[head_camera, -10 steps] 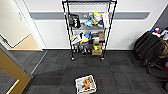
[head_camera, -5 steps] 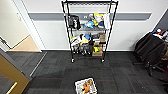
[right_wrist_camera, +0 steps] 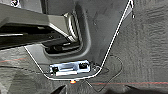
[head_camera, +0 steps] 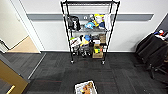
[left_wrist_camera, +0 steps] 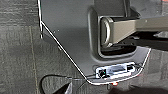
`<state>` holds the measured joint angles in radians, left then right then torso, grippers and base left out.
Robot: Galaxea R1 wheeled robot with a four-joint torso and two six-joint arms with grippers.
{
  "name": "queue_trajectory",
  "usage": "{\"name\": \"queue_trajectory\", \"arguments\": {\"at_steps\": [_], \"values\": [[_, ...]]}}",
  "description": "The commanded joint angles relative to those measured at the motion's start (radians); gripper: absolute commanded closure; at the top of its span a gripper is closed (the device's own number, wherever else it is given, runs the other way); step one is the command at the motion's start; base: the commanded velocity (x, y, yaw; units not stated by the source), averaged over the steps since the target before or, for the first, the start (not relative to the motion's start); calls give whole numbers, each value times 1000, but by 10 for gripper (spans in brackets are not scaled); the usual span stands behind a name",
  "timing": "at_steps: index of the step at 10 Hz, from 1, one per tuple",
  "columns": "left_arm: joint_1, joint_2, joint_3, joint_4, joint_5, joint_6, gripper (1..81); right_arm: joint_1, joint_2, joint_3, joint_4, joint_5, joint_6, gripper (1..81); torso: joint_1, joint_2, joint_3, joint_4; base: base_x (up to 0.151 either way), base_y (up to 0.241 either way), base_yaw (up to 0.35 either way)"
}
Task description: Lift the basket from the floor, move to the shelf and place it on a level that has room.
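Basket [head_camera: 85, 88] on the carpet floor [head_camera: 120, 72] (well short of the shelf [head_camera: 89, 30]), both grippers' jaws open

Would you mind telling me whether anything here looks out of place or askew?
Mainly the basket: it sits alone on the dark carpet floor, in front of the shelf, turned at a slight angle to it. The shelf's middle tiers look crowded and jumbled, while its top level appears bare. Nothing looks spilled or damaged.
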<state>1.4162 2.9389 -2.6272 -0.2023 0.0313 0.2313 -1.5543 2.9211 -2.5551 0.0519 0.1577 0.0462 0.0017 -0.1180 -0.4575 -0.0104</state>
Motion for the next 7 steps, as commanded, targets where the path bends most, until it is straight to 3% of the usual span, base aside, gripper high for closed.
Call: {"name": "queue_trajectory", "arguments": {"at_steps": [1, 7], "values": [[-7, -9, -1, -6, 81, 3, 10, -2, -7, 1, 2, -69, 1, 10, 0, 0, 0, 0, 113, 0, 0], [-7, -7, 0, -6, 81, 3, 10, -2, -7, 1, 2, -69, 1, 10, 0, 0, 0, 0, 100, 0, 0]]}}
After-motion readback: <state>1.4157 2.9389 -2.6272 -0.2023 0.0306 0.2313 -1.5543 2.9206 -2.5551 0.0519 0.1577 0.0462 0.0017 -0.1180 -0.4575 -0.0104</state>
